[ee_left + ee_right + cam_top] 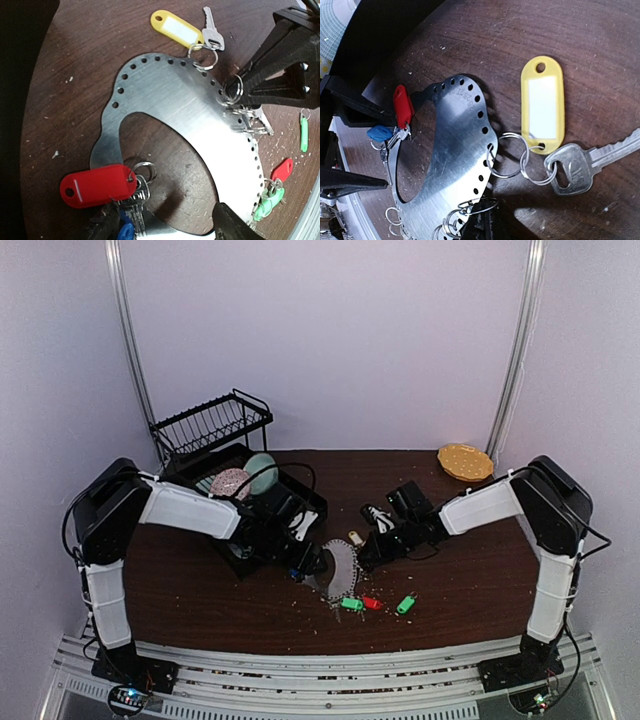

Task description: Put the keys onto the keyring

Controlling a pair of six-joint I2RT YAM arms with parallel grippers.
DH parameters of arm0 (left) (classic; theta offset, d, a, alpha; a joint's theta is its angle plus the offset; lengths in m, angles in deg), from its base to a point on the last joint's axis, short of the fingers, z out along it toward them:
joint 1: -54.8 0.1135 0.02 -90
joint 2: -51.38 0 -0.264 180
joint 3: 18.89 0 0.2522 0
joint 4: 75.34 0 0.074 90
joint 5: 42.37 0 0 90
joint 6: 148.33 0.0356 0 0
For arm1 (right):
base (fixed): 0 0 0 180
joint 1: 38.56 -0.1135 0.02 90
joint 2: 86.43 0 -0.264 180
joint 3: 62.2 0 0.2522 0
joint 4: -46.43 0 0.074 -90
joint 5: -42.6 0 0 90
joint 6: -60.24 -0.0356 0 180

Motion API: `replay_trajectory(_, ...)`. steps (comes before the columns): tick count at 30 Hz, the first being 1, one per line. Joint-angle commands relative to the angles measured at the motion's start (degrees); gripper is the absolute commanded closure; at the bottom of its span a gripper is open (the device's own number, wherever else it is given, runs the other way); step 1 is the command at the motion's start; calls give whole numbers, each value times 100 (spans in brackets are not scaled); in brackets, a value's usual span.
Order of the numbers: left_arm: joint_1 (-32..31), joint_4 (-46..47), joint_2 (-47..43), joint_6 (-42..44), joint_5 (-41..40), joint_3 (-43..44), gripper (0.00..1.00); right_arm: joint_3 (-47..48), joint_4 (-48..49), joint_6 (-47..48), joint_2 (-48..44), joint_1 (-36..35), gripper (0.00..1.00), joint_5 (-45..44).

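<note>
Left tool (170, 227) low, open, closing on keyring (170, 100) | right tool (243, 90) closed, tips at rim

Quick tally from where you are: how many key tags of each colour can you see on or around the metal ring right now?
Yellow tag: 1
Red tags: 2
Green tags: 2
Blue tag: 1
Total: 6 tags in view

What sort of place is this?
Probably a robot test booth: plain white walls, two robot arms mounted at a dark table, and props like a dish rack, keys and a keyring.
</note>
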Motion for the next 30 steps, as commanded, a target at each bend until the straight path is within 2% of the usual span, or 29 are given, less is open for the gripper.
replay_trajectory(1,-53,471,76,117,554,-274,34,-255,744,-514,-77,-360,100,1009)
replay_trajectory(8,-180,1159,-455,179,786,-1018,37,-696,1441,-976,-528,-575,100,1169)
replay_trajectory(16,-715,983,-824,752,639,-1178,36,-963,1855,-1307,-617,-832,100,1171)
replay_trajectory(24,-795,4,-1617,962,-238,-1244,30,-1150,650,-773,-1360,-820,100,459)
replay_trajectory(30,-1195,-1237,-1372,731,-1164,-678,17,-1250,-207,-303,-1893,-727,100,-223)
